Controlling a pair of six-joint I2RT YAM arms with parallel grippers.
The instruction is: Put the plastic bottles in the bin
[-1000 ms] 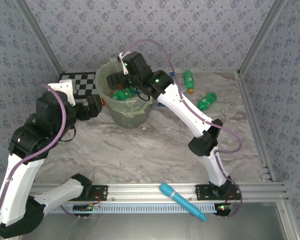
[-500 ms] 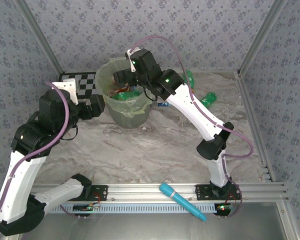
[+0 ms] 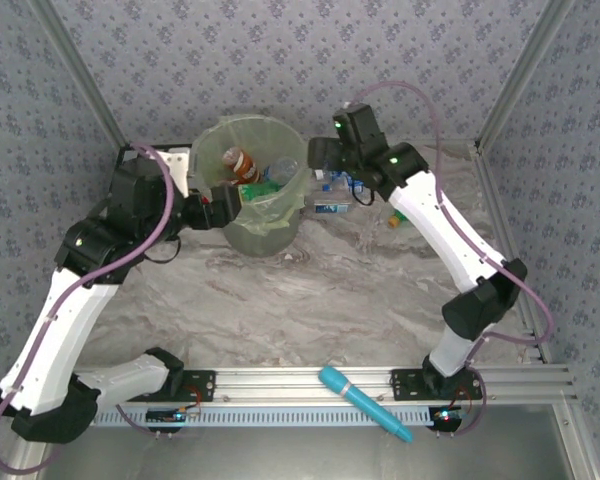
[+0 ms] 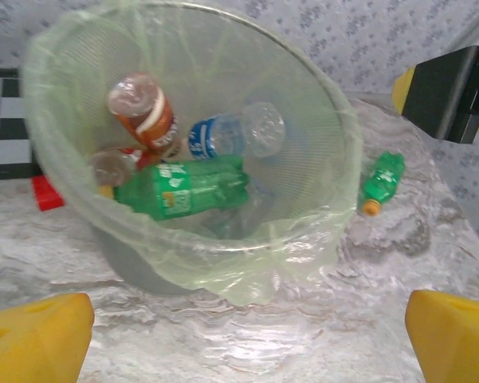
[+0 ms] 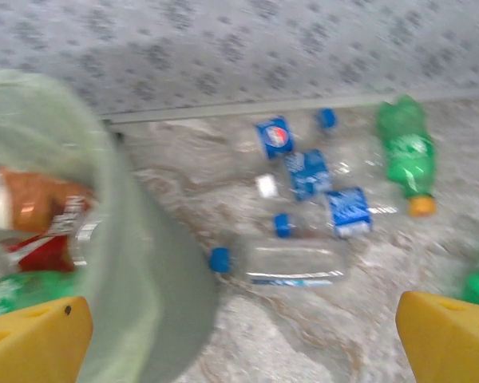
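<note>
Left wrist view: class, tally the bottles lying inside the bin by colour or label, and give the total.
Green bottles: 1
Blue-labelled clear bottles: 1
Red- or orange-labelled bottles: 2
Total: 4

ahead of the left jaws the bin (image 4: 323, 120) is pale-green translucent plastic with a fine ribbed grain. its liner bag (image 4: 247, 275) is thin, crinkled, shiny film. the green bottle (image 4: 184, 187) inside is glossy plastic. ahead of the right jaws the clear bottles (image 5: 295, 263) are smooth see-through plastic. the desk (image 4: 319, 343) looks marbled and slightly glossy. the pads (image 4: 32, 339) of the left jaws are matt yellow plastic.
</note>
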